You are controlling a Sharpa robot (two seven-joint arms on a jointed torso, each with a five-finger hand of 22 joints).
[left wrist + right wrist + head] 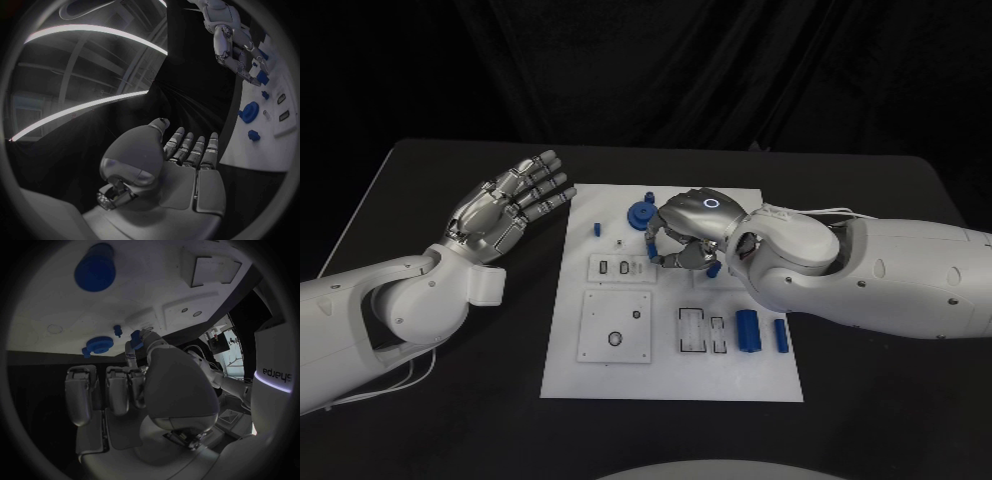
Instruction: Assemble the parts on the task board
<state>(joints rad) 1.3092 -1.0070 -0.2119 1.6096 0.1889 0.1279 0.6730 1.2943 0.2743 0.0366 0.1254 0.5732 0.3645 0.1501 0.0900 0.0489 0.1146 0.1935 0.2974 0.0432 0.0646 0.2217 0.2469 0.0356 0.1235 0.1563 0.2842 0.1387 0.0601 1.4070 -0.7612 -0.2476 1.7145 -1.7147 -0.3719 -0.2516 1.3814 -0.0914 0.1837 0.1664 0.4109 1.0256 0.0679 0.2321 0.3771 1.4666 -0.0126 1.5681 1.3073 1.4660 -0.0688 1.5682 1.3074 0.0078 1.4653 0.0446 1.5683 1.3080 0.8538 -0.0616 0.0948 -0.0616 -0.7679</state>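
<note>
We see the right silver hand [687,232] over the middle of the white rectangular task board [672,380], pinching a small blue plastic part [137,339]. The left silver hand [514,205] hovers empty, fingers spread, just beside the board's left edge.

task board [672,380]: matt white plastic, smooth. Parts, e.g. blue cylinder [749,329]: matt blue plastic. Left hand [509,205] and right hand [687,232]: brushed silver metal, satin sheen; fingers [192,150] same. Table [444,400]: matt black.
</note>
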